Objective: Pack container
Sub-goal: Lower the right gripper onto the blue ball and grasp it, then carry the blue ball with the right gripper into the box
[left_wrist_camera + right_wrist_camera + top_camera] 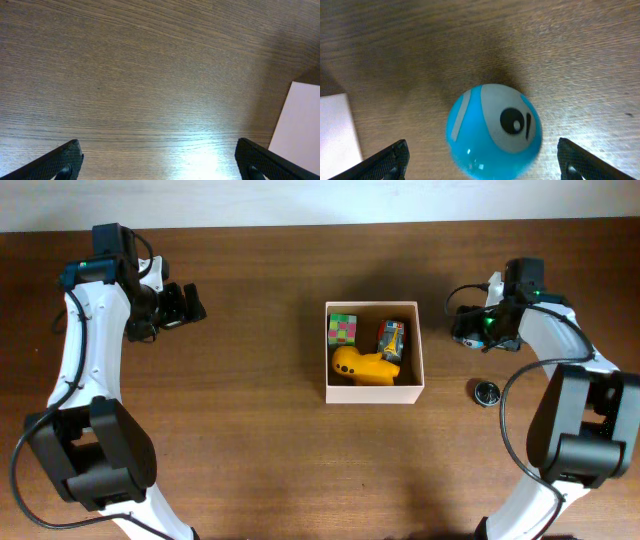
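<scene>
The container (374, 393), a square shallow cardboard box with pale walls, sits at the table's middle. It holds a yellow toy (360, 365), a multicoloured cube (342, 329) and a red-and-yellow toy (391, 338). A white wall of the container shows at the right edge of the left wrist view (300, 127) and at the left edge of the right wrist view (337, 130). My right gripper (482, 162) is open, its fingers on either side of a blue ball with a white face and black eye (494, 131) on the table, right of the box (466, 330). My left gripper (160, 162) is open and empty over bare wood at the far left (185, 305).
A small dark round object (486, 392) lies on the table to the right of the container, in front of my right gripper. The wooden table's far edge runs along the top of the overhead view.
</scene>
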Motion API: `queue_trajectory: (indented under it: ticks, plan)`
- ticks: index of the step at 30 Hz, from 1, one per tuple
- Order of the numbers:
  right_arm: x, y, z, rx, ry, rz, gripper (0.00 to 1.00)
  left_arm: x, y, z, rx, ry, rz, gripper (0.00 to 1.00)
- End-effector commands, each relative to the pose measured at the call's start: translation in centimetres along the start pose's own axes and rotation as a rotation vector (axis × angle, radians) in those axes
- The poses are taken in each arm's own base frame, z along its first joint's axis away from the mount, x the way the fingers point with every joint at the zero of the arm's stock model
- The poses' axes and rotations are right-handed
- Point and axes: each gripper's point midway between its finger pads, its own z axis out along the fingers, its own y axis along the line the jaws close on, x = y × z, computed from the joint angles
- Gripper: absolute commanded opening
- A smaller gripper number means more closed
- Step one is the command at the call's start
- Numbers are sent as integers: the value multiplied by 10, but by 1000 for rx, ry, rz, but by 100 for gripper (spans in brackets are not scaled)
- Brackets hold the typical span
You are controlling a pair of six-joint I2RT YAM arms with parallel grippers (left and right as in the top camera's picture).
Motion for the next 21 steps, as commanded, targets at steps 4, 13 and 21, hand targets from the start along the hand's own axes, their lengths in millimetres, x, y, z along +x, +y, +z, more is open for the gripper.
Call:
queue_trajectory:
  ticks: [4, 13, 21]
  plan:
    - [-3, -4, 10, 26, 1, -5, 86, -7, -2, -11, -4, -35, 27, 99]
    - [-10, -11, 5, 70, -12, -6, 60, -7, -2, -11, -4, -35, 27, 99]
    - [-32, 5, -49, 57, -35, -21, 41, -7, -2, -11, -4, -35, 27, 99]
